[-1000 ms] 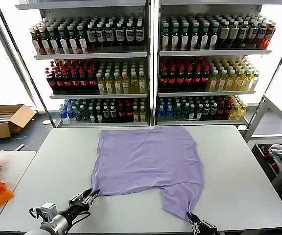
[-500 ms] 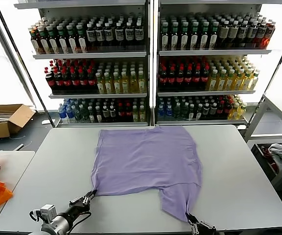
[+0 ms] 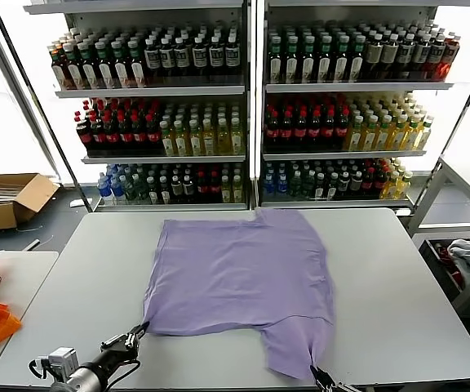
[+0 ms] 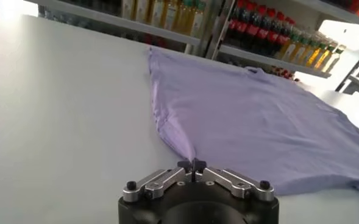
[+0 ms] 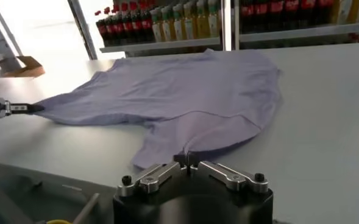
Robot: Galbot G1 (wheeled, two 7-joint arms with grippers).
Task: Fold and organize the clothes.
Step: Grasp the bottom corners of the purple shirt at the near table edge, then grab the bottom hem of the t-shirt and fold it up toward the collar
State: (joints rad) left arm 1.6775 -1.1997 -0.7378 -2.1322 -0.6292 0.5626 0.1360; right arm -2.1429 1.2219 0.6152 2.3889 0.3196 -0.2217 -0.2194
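Left end effector [image 3: 137,333] and right end effector [image 3: 318,376], each pinched shut on a near edge of the T-shirt [image 3: 237,278] spread flat on the desk [image 3: 414,302], should likely draw evenly, keeping tension equal to avoid bunching.

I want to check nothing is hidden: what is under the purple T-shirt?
Only the white table shows around the T-shirt, which lies flat without bulges. Whatever is directly beneath is covered by the fabric.
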